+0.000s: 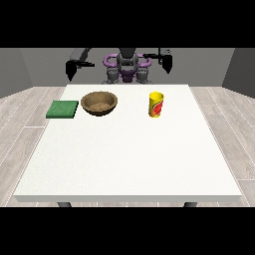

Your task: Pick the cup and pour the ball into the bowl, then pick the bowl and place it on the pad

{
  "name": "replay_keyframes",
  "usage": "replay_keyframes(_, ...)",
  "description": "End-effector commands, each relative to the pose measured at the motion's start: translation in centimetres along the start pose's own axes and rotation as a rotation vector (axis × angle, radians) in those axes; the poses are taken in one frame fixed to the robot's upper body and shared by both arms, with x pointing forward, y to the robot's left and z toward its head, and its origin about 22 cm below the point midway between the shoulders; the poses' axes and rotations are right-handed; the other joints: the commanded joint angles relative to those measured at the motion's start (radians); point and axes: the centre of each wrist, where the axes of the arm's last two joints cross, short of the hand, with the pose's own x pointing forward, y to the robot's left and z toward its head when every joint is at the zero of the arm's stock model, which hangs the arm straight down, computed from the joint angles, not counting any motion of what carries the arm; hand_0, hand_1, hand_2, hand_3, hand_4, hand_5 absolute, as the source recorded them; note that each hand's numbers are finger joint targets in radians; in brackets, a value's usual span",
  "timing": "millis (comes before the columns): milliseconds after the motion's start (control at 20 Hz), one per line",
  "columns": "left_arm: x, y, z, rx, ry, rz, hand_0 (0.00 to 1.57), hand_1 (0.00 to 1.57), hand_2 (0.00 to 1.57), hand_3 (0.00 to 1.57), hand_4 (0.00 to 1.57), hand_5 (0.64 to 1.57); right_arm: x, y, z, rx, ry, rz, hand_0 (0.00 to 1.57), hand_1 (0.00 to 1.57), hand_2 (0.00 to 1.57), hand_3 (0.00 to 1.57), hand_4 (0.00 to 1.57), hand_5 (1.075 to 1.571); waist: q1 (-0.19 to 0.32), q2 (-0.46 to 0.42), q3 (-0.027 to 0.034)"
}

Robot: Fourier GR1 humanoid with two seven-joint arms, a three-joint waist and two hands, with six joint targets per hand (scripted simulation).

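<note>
Cup (156, 104): upright at two o'clock on your surface (124, 164), untouched. Bowl (99, 103): eleven o'clock, just beside the pad (63, 109), keeping carries short. Robot hand at view's left (71, 70), robot hand at view's right (167, 63): raised behind, empty; finger spread unreadable.

White table (129, 159): large rectangular top, plain and unmarked, its near edge thin, with two dark legs (63, 204) showing beneath that edge, one near each corner. Floor (22, 112): pale grey wood-look planks laid around the table on both sides. Walls (30, 64): flat grey, meeting the floor behind.
</note>
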Motion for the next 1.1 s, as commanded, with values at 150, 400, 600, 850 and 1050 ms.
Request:
replay_keyframes(150, -0.4, 1.5, -5.1, 0.032, -0.089, -0.038, 0.00, 0.00, 0.00, 0.00, 0.00, 1.457, -0.1, -1.2, -3.1, 0.037, -0.103, -0.019, 0.00, 0.00, 0.00, 0.00, 0.00, 1.558, -0.025, 0.108, 0.0002)
replay_keyframes(400, -0.4, 1.1, -7.8, 0.007, -0.219, -0.046, 0.00, 0.00, 0.00, 0.00, 0.00, 1.449, -0.5, -1.7, -5.0, 0.038, -0.226, -0.034, 0.00, 0.00, 0.00, 0.00, 0.00, 1.551, -0.032, 0.252, 0.0004)
replay_keyframes(600, -1.8, 4.4, -8.9, 0.086, -0.213, -0.048, 0.00, 0.00, 0.00, 0.00, 0.00, 1.465, -0.3, -1.4, -5.7, 0.075, -0.235, -0.052, 0.00, 0.00, 0.00, 0.00, 0.00, 1.548, -0.060, 0.296, -0.0001)
replay_keyframes(850, -2.4, 5.1, -11.3, 0.115, -0.205, -0.075, 0.00, 0.00, 0.00, 0.00, 0.00, 1.416, -1.4, 1.7, -6.2, 0.099, -0.229, -0.043, 0.00, 0.00, 0.00, 0.00, 0.00, 1.550, -0.086, 0.275, -0.0003)
replay_keyframes(1050, -2.0, 7.6, -12.7, 0.124, -0.231, -0.074, 0.00, 0.00, 0.00, 0.00, 0.00, 1.410, -1.8, 1.2, -6.6, 0.121, -0.276, -0.052, 0.00, 0.00, 0.00, 0.00, 0.00, 1.547, -0.089, 0.343, -0.0002)
